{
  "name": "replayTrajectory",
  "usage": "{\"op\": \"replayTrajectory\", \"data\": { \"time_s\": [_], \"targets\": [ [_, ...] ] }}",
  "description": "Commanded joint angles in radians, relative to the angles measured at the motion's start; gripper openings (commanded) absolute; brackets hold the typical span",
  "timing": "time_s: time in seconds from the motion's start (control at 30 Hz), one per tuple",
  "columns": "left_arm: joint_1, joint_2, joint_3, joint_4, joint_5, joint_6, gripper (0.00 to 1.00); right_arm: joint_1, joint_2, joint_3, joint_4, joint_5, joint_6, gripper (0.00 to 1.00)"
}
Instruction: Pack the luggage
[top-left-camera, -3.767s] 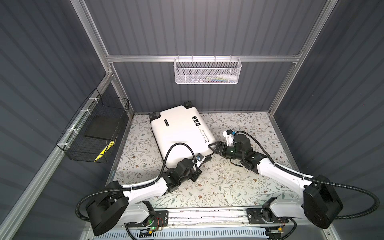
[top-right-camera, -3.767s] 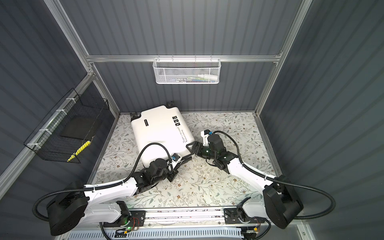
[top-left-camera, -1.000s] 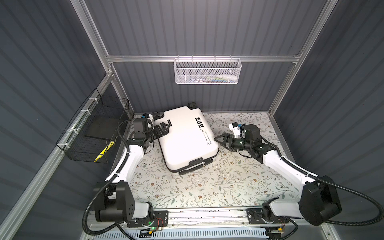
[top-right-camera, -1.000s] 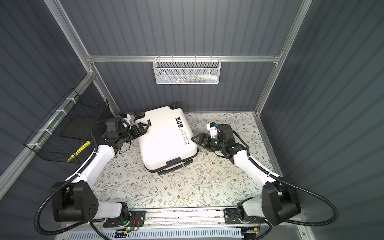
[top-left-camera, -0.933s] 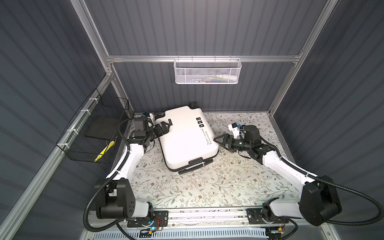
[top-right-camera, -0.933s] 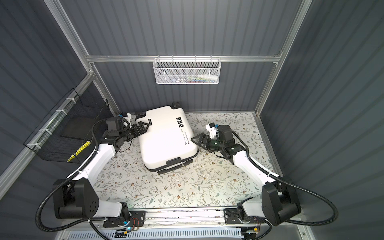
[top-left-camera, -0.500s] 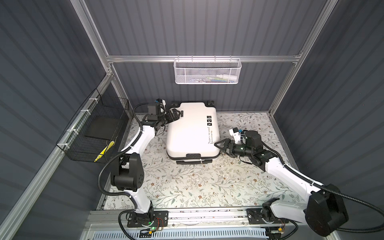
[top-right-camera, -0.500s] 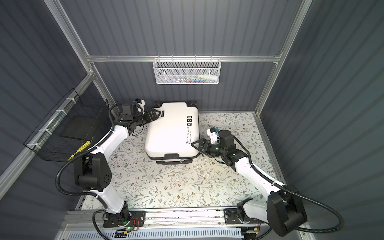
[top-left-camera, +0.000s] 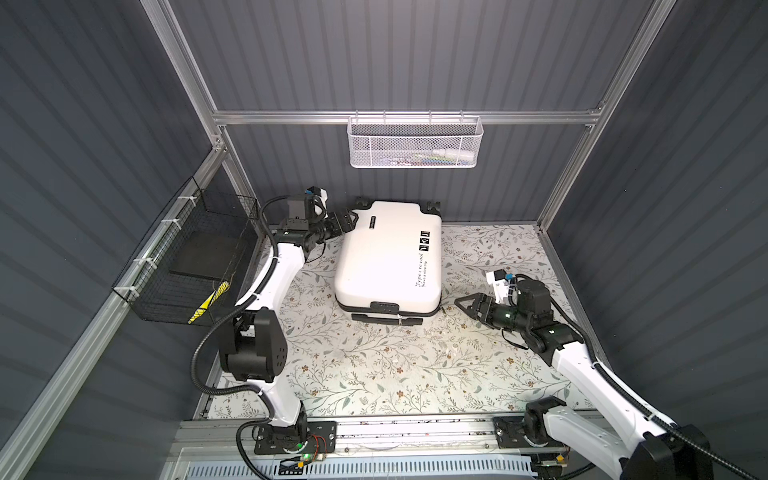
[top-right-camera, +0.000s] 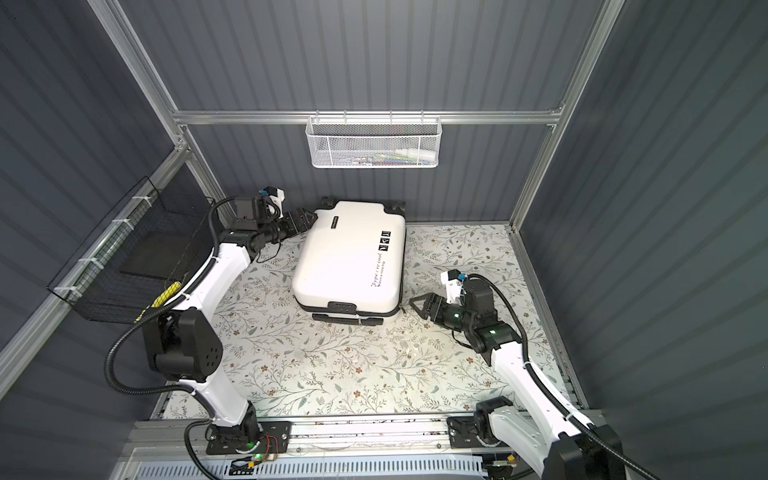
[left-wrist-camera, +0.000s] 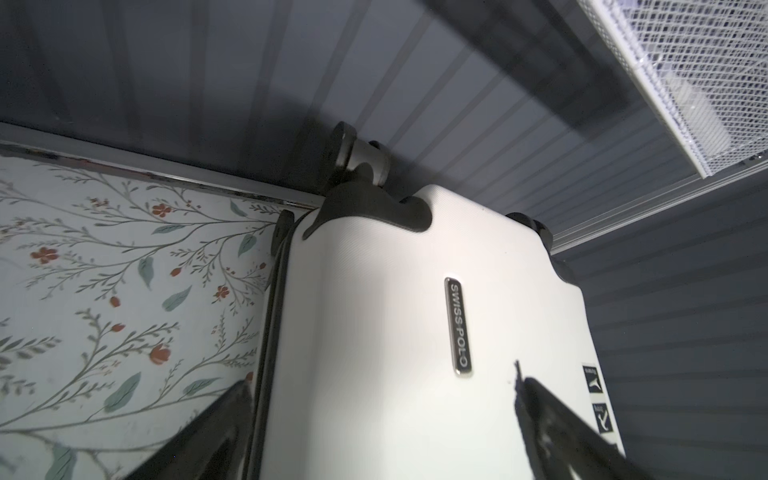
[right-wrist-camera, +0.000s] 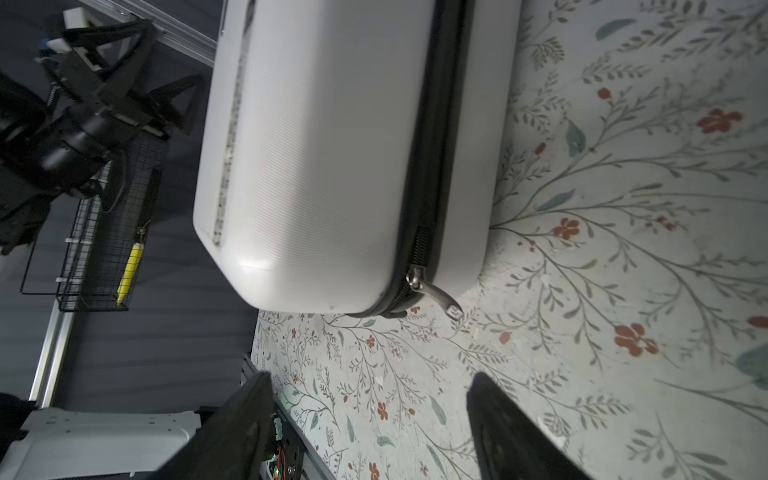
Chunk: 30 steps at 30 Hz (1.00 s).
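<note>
Turned square since earlier, the luggage (top-left-camera: 388, 257) lies shut on the table (top-left-camera: 374, 365), its wheel-end corner between the spread jaws of the left pincer (top-left-camera: 350, 218). Spread and empty, the right pincer (top-left-camera: 463, 305) points at its zipper corner, just apart.

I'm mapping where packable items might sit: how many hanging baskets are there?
2. The white mesh basket hangs on the back rail; the black wire basket hangs on the left side rail. No others show.

White luggage (right-wrist-camera: 332, 158) lies zipped on a floral mat (right-wrist-camera: 623, 208), its metal zipper pull (right-wrist-camera: 436, 291) dangling at the near corner. The right gripper (right-wrist-camera: 370, 376) holds its jaws apart, empty, short of it. A black wire basket (right-wrist-camera: 95, 249) hangs beyond.
</note>
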Motion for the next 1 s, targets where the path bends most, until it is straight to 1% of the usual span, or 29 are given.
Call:
{"op": "replayTrajectory", "data": {
  "time_s": [0.0,0.1,0.13,0.23,0.27,0.3,0.4,0.57,0.77,0.97],
  "targets": [
    [-0.006,-0.122,-0.072,0.001,0.009,-0.027,1.0,-0.004,0.019,-0.023,0.017,0.007,-0.098,0.66],
    [-0.006,-0.211,-0.136,0.002,0.014,-0.056,1.0,-0.004,0.061,-0.052,0.079,-0.003,-0.144,0.54],
    [-0.006,-0.241,-0.182,0.006,0.015,-0.067,1.0,-0.004,0.08,-0.06,0.101,-0.009,-0.154,0.51],
    [-0.006,-0.319,-0.251,0.012,0.025,-0.102,1.0,-0.004,0.125,-0.078,0.184,-0.048,-0.164,0.41],
    [-0.007,-0.345,-0.276,0.015,0.032,-0.115,1.0,-0.004,0.164,-0.084,0.214,-0.058,-0.164,0.39],
    [-0.007,-0.367,-0.298,0.018,0.038,-0.125,1.0,-0.004,0.18,-0.088,0.238,-0.065,-0.165,0.37],
    [-0.007,-0.435,-0.379,0.038,0.049,-0.154,1.0,-0.004,0.234,-0.093,0.316,-0.095,-0.166,0.37],
    [-0.007,-0.523,-0.479,0.021,0.056,-0.161,1.0,-0.001,0.319,-0.102,0.45,-0.141,-0.171,0.43],
    [-0.007,-0.586,-0.546,-0.002,0.06,-0.159,1.0,0.006,0.406,-0.113,0.577,-0.19,-0.162,0.45],
    [-0.009,-0.601,-0.566,-0.012,0.07,-0.156,1.0,0.025,0.479,-0.094,0.642,-0.225,-0.159,0.45]
  ]
}}
